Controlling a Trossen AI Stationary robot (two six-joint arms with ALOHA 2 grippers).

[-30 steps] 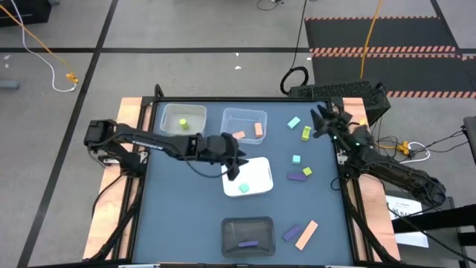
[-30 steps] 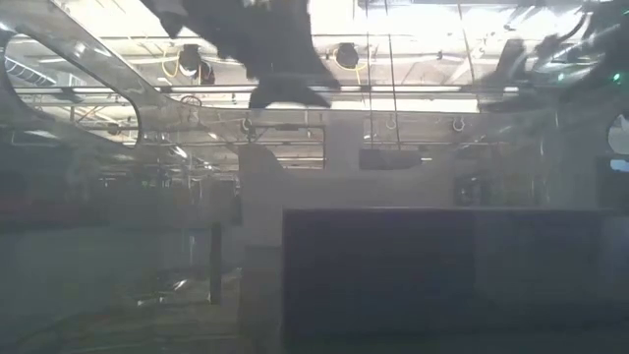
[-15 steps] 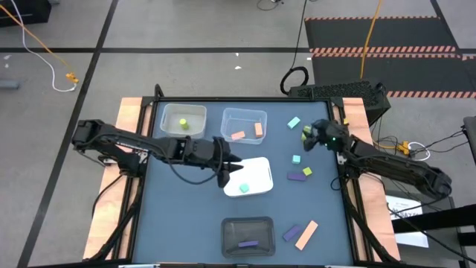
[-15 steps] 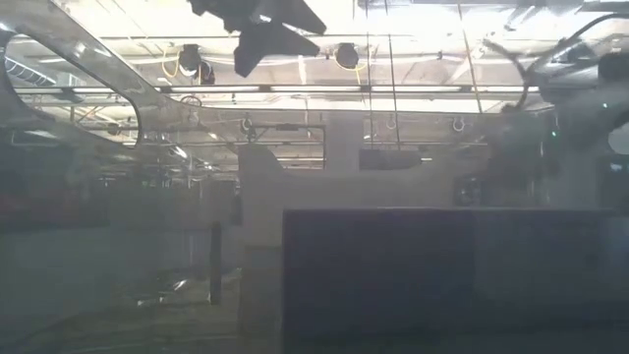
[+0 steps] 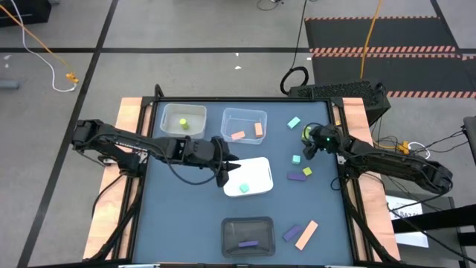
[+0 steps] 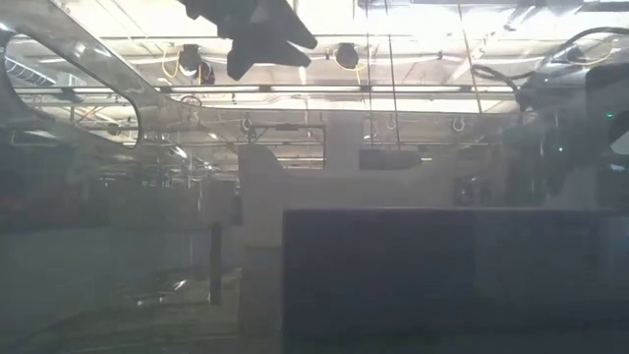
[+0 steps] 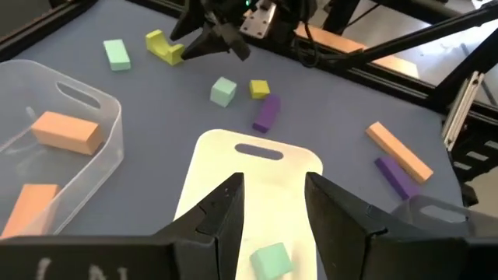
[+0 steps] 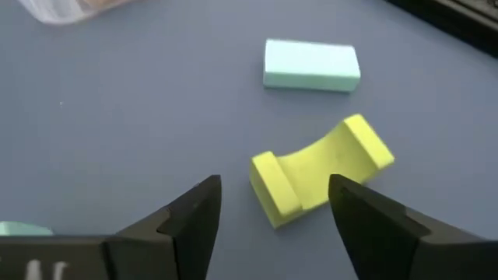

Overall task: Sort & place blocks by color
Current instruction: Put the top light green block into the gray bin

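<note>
The right claw (image 8: 268,206) hangs open and empty, straddling the yellow-green block (image 8: 319,169) just ahead on the table (image 8: 117,117), evidently to pinch it.

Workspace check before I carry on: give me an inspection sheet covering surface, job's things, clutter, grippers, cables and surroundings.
Surface: dark blue table top, wooden side rails.
Job's things: white tray holds one mint block; clear tray holds two orange blocks; far-left tray holds one yellow-green block; dark tray holds a purple bar. Loose on the table: yellow-green arch block, mint bar, other mint, yellow, purple and orange pieces.
Clutter: nothing seen.
Grippers: left gripper above the white tray, jaws open, empty; right gripper over the arch block, jaws open on either side of it.
Cables: orange and white cables on the floor.
Surroundings: striped floor mat; no people seen.
</note>
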